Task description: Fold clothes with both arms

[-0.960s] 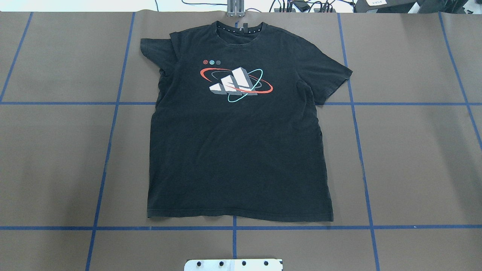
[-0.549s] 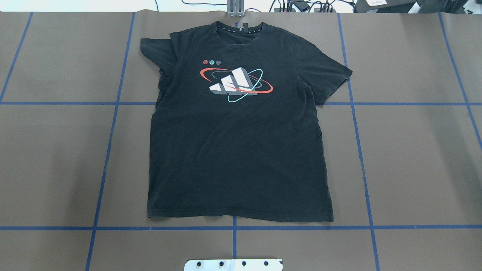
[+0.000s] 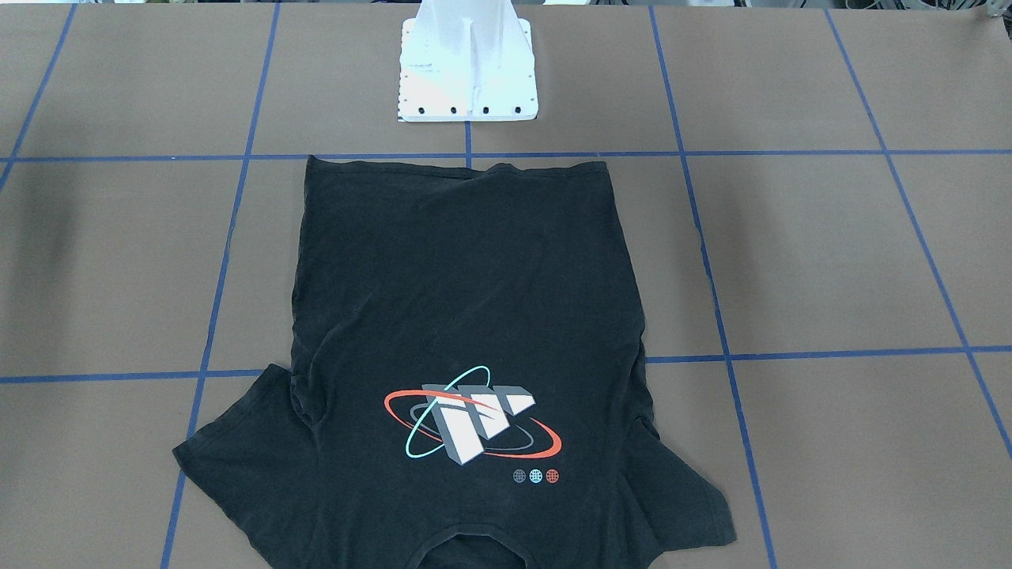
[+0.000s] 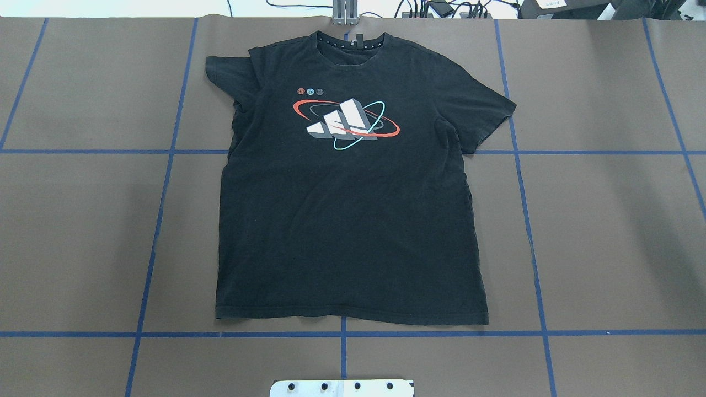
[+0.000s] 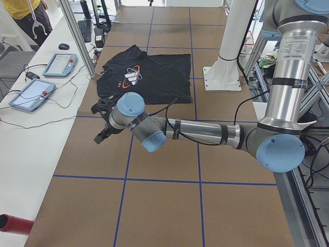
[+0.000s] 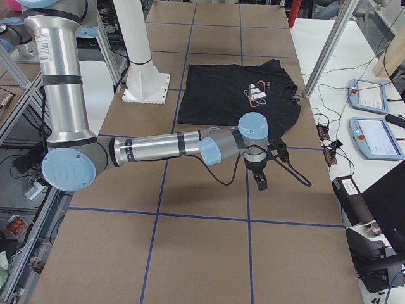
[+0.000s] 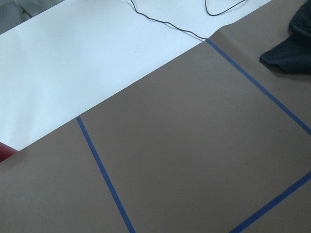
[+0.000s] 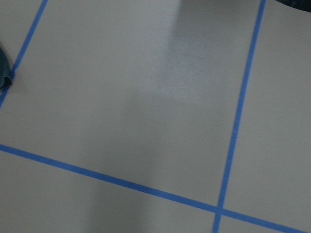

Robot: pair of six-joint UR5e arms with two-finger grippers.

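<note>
A black T-shirt lies flat and print side up on the brown table, collar toward the far edge and hem toward the robot. Its white blocks with red and cyan rings show on the chest. The sleeve on the view's left is partly doubled over. From the left side, the left arm reaches high over the table short of the shirt, with its gripper near the table edge. From the right side, the right gripper hangs just short of the shirt. Both grippers are open.
The white mounting base stands behind the hem. Blue tape lines grid the table. Two control tablets and cables lie on the white side bench, where a person stands. A red object sits at the near corner.
</note>
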